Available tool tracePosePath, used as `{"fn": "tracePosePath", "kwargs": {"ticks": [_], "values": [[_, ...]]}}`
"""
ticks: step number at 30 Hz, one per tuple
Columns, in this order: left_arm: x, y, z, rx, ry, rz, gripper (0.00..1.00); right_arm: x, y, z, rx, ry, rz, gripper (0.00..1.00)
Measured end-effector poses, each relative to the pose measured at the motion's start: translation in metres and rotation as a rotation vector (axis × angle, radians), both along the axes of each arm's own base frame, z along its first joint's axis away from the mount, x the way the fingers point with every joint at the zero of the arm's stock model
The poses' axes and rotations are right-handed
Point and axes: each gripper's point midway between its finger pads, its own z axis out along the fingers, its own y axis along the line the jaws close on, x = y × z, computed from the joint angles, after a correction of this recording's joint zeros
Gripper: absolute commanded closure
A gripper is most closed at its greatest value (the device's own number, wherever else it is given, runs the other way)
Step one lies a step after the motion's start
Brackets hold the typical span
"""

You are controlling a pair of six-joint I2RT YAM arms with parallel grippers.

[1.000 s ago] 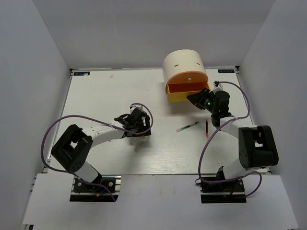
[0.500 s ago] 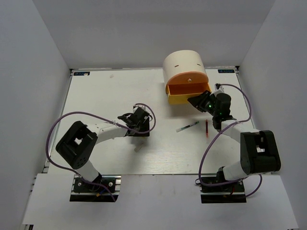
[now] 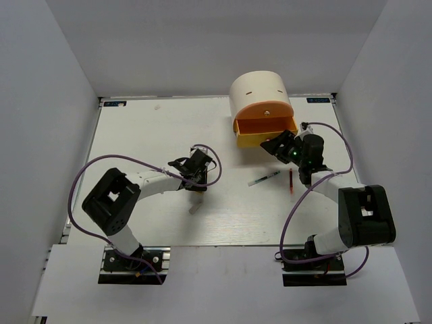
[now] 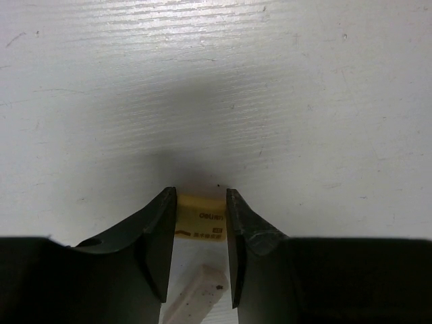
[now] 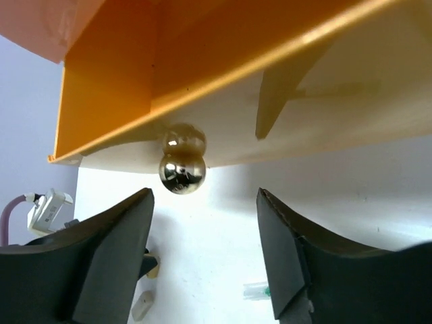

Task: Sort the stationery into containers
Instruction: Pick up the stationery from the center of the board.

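Top external view: cream desk unit (image 3: 258,91) at upper centre, its orange drawer (image 3: 265,127) pulled out; no item shows in the part of it I can see. My right gripper (image 5: 204,192) is spread wide, just short of the drawer's round metal knob (image 5: 182,172) and not touching it. My left gripper (image 4: 200,196) is down at table level in mid-frame, fingers pressed on either side of a beige eraser (image 4: 201,217). A second, paler eraser (image 4: 196,300) lies loose on the white table (image 3: 135,135) just below. Thin white pen (image 3: 264,178) and thin red pen (image 3: 291,181) lie near each other right of centre, unsorted. My judgement: early stage, with the container ready, one eraser in hand, and the rest left to carry over.
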Motion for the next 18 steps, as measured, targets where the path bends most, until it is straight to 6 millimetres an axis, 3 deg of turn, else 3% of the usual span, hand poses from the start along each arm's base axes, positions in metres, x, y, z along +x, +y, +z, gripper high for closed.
{"fn": "tracePosePath", "kwargs": {"ticks": [6,10,13,16,18], "values": [[-0.001,-0.001,0.003,-0.004,-0.002,-0.013,0.76,-0.008,-0.001,-0.005,-0.006,0.022,0.004,0.2],[0.001,-0.008,0.02,-0.049,-0.028,-0.042,0.76,-0.015,-0.003,-0.006,-0.011,0.032,0.003,0.2],[0.014,-0.023,0.051,-0.113,-0.096,-0.064,0.76,-0.017,-0.009,-0.004,-0.023,0.033,-0.002,0.2],[0.033,-0.043,0.095,-0.207,-0.199,-0.086,0.76,-0.019,-0.015,-0.003,-0.038,0.033,-0.008,0.26],[0.048,-0.059,0.133,-0.287,-0.291,-0.101,0.76,-0.023,-0.019,-0.003,-0.056,0.033,0.002,0.38]]}}
